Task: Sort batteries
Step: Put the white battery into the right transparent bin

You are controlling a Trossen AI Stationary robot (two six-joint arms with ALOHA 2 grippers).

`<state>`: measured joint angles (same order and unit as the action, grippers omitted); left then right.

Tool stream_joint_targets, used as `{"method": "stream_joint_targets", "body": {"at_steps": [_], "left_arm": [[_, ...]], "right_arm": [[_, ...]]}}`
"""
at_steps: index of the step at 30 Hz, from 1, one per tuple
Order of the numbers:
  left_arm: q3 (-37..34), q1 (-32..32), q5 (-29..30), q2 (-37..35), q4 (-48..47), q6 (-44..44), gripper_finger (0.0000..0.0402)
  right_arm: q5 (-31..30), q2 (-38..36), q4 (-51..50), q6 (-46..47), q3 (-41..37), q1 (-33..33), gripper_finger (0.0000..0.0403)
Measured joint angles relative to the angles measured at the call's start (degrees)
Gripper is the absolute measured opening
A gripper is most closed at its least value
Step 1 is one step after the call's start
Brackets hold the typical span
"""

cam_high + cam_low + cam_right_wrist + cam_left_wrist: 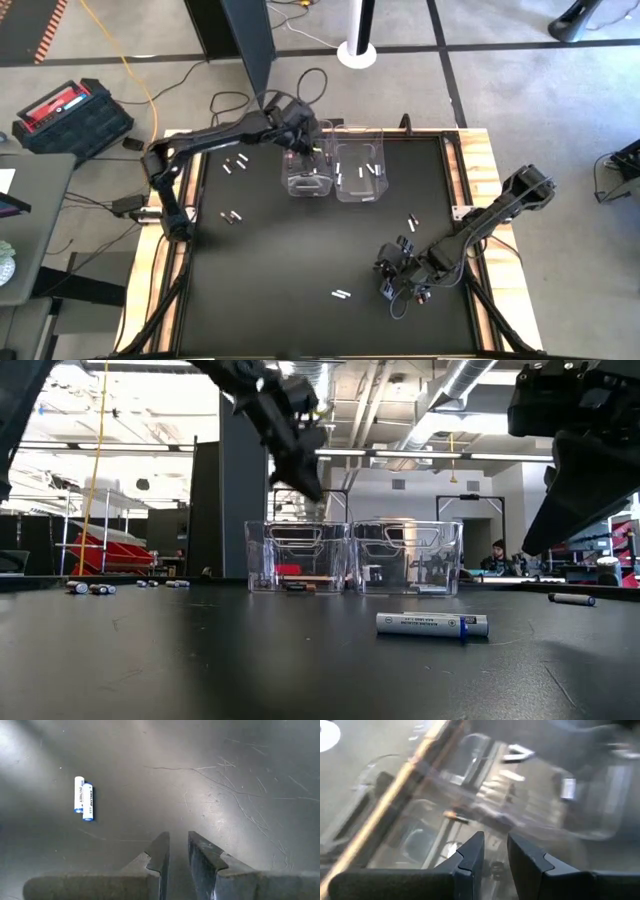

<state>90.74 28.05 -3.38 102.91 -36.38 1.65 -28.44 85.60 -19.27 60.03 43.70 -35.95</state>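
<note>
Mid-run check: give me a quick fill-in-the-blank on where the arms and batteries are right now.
1. The left gripper hangs above the ____ of the two clear bins.
2. The right gripper has its fingers slightly apart with ____ between them.
3. In the right wrist view, ____ white batteries lie side by side on the mat.

Missing words: left; nothing; two

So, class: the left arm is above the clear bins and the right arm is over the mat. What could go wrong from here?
1. The left gripper hangs over the left bin, fingers slightly apart; coming down it might clip the rim or nudge the bin.
2. Two white batteries lie touching side by side; the right gripper may catch both or roll one away.
3. A loose battery lies apart on the mat and could be missed.
</note>
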Motion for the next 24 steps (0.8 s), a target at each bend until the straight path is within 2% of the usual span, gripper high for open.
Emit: {"method": "stream_joint_targets", "body": {"at_steps": [3, 8, 13, 20, 24], "left_arm": [[-0.89, -4.26, 2.03, -4.57, -0.88, -3.23, 0.0082], [-5.26, -14.49, 13.99, -12.74, 0.18, -10.47, 0.0082], [-11.21, -26.83, 22.22, -19.15, 3.11, -18.77, 0.0082], [-16.42, -42.88, 32.49, -21.64, 5.21, -31.9, 0.0082], [-19.54, -49.39, 35.5, -20.79, 8.29, -37.0, 0.0082]], "right_arm": [[0.08, 0.0, 0.0, 0.0, -0.02, -0.47, 0.0088], [0.1, 0.0, 0.05, 0.02, 0.0, -2.82, 0.0088], [0.13, 0.0, 1.51, 0.07, -0.02, -6.46, 0.0088], [0.17, 0.01, 2.58, 0.03, -0.02, -9.67, 0.0088], [0.17, 0.0, 2.59, 0.02, -0.02, -9.84, 0.0088]]}}
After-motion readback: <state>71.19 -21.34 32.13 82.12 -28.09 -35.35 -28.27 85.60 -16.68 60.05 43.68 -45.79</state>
